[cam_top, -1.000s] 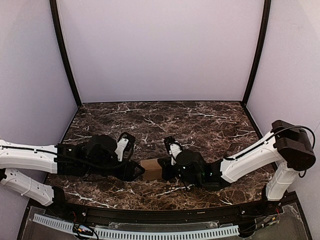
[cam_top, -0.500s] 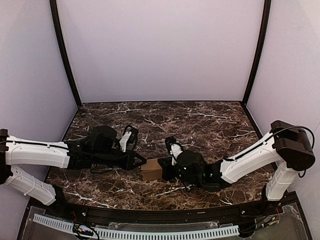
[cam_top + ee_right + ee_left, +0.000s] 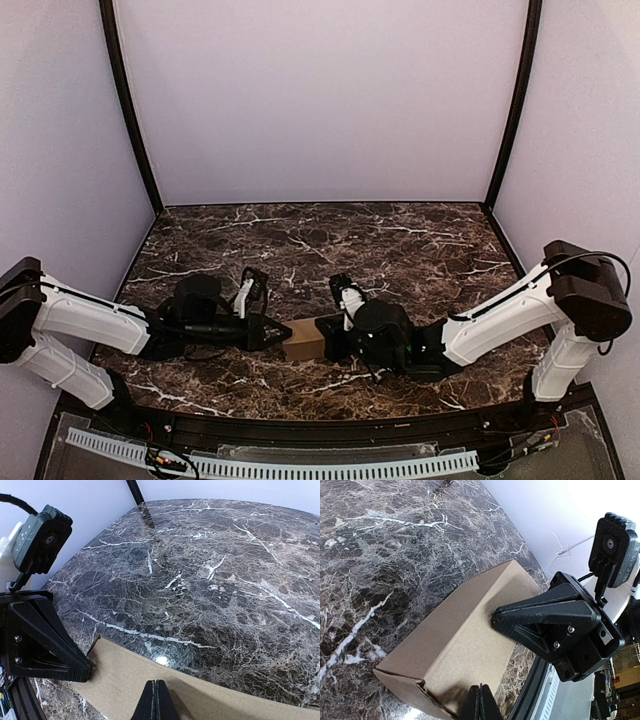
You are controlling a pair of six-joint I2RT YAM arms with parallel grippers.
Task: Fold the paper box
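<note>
The paper box (image 3: 303,340) is a small brown cardboard box lying on the marble table (image 3: 400,240) between my two arms. My left gripper (image 3: 284,332) is shut, and its joined tips rest on the box's left end. The left wrist view shows the box (image 3: 455,630) end-on with a creased end flap, the left gripper (image 3: 480,687) on its top face. My right gripper (image 3: 326,338) is also shut and presses on the box's right part. In the right wrist view, the right gripper (image 3: 156,682) rests on the box (image 3: 120,680). Nothing sits between either pair of fingers.
Pale walls with black corner posts (image 3: 130,110) close in the table on three sides. A black rail and a white slotted strip (image 3: 300,465) run along the near edge, in front of the box. The right arm's white link (image 3: 500,315) reaches in from the right.
My left gripper has gone from partly open to shut. The left arm swung and stretched out lower, bringing its tips onto the box's left end. The right arm and the box have barely moved.
</note>
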